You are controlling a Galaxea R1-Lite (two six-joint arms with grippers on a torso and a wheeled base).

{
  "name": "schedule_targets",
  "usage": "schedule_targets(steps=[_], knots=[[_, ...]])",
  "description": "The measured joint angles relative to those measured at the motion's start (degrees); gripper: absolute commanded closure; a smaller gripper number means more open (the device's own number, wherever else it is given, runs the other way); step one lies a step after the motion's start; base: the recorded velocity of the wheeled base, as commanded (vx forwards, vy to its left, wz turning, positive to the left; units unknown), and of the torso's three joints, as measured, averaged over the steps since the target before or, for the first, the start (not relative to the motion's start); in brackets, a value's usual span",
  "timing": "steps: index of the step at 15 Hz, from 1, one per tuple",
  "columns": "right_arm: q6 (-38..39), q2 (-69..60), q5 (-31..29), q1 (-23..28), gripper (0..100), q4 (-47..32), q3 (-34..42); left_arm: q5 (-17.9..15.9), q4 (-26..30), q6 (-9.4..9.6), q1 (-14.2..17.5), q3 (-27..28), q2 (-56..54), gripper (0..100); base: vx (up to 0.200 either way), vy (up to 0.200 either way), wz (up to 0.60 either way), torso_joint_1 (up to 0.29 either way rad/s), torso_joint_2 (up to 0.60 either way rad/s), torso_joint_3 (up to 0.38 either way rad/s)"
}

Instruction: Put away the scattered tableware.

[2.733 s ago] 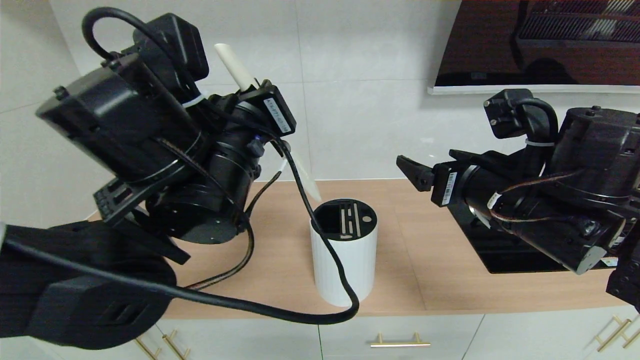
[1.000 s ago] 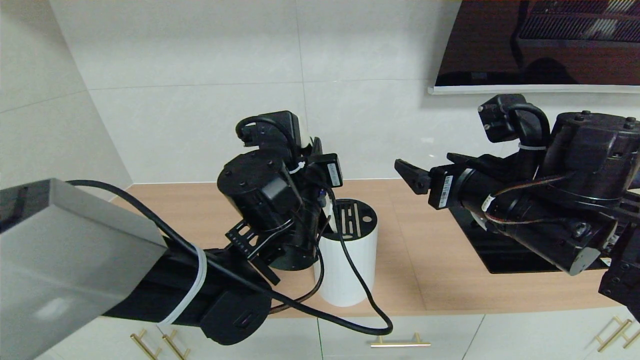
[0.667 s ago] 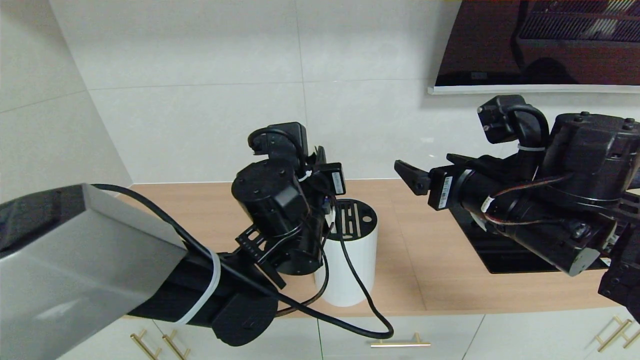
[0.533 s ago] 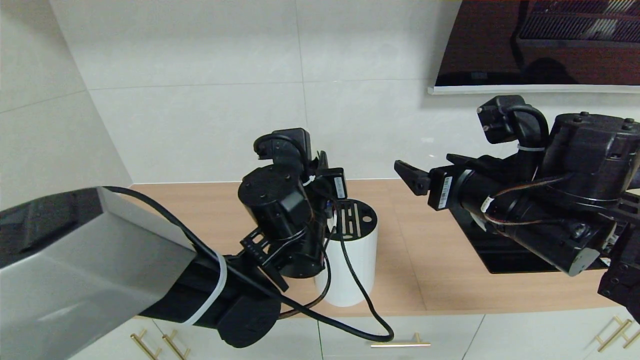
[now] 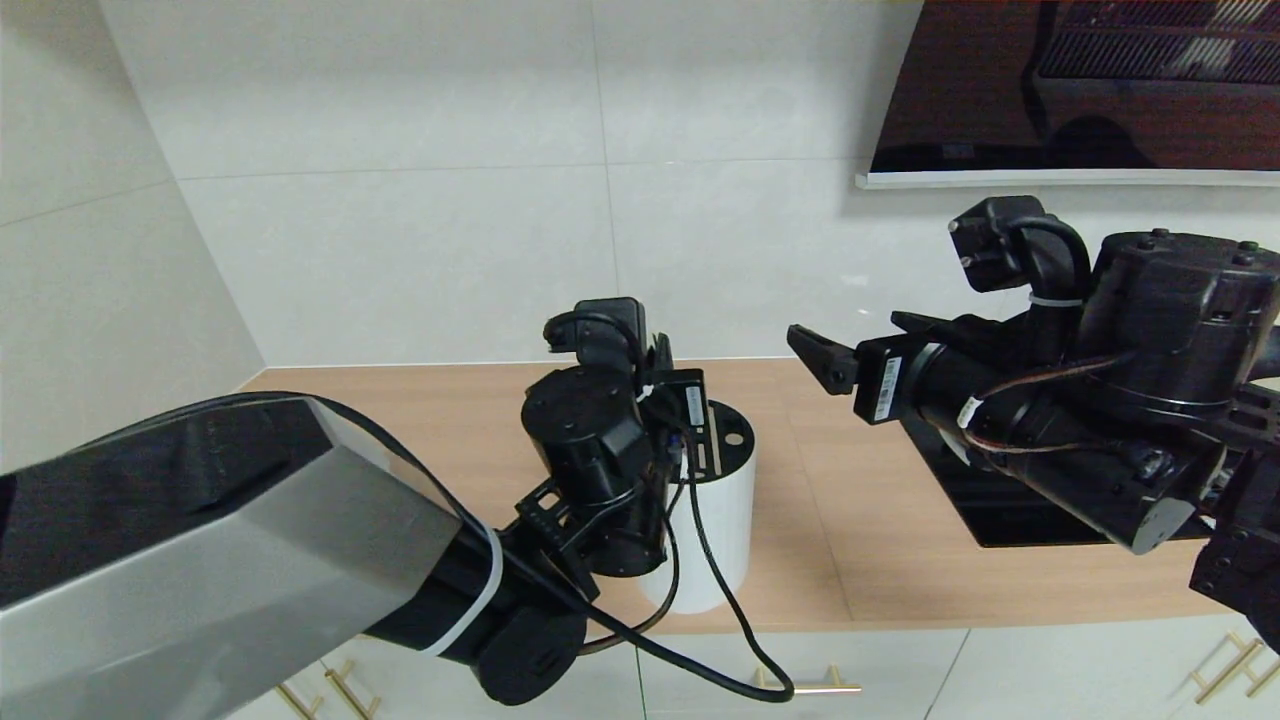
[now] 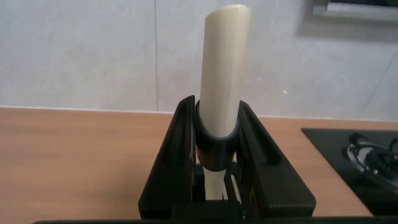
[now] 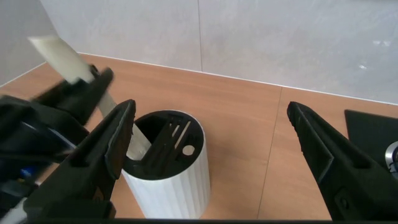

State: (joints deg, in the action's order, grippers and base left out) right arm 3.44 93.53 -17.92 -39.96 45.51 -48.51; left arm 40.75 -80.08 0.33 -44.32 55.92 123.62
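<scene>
While the left gripper (image 6: 217,134) stands clamped on the cream handle of the utensil (image 6: 225,68), the pale blade is tilted and its tip dips into the large opening in the black top of the white holder (image 5: 715,500). Right gripper (image 7: 210,115): jaws wide apart, off to the holder's right and above it. The holder stands on the wooden counter (image 5: 400,420), with the black hob (image 5: 960,500) farther to its right.

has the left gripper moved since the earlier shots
Yes. The left gripper has come down and rightward to the top of the white holder, gripping the cream-handled utensil.
</scene>
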Motion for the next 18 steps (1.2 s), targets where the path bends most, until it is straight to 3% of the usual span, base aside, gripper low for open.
schedule_targets(steps=[17, 18], knots=[[-0.02, 0.41, -0.09, -0.06, 0, 0.0, 0.09, -1.48, -0.5, -0.09, 1.24, 1.82, 7.41, 100, 0.0, 0.0, 0.0, 0.0, 0.0, 0.0], [0.0, 0.41, -0.09, -0.06, 0, 0.0, 0.11, -1.49, -0.55, -0.09, 1.27, 1.82, 7.57, 0, 0.0, 0.0, 0.0, 0.0, 0.0, 0.0]])
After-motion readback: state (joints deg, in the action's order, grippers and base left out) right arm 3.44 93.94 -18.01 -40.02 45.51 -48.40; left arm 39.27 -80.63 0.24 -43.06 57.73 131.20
